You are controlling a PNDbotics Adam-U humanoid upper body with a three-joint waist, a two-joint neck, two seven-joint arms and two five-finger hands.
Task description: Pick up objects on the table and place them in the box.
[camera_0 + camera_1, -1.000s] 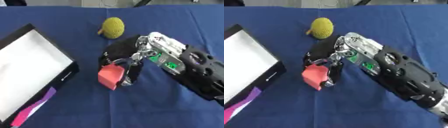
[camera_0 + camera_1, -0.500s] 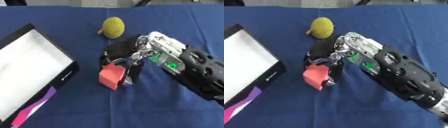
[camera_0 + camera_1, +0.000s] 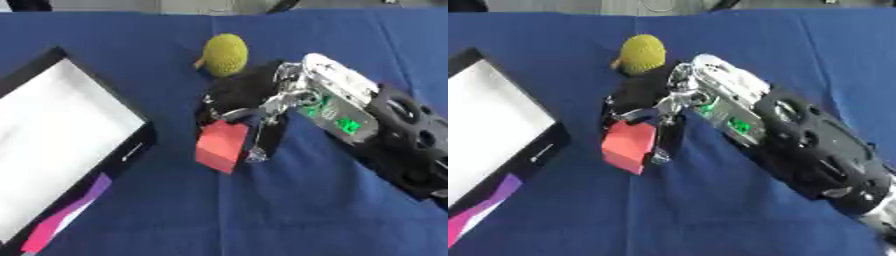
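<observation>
Red block (image 3: 220,146) pinched by right hand (image 3: 254,102), near box (image 3: 52,145)

Red block (image 3: 220,146) slightly nearer the box (image 3: 61,145)

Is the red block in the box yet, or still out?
Still out. The red block sits over the blue cloth, pinched in the right hand, to the right of the box, whose white inside shows nothing in it.

The block (image 3: 220,146) is red and the ball (image 3: 225,54) yellow-green. The tablecloth (image 3: 289,210) is dark blue. The box (image 3: 129,107) is black-rimmed, white inside, with a pink and purple corner
</observation>
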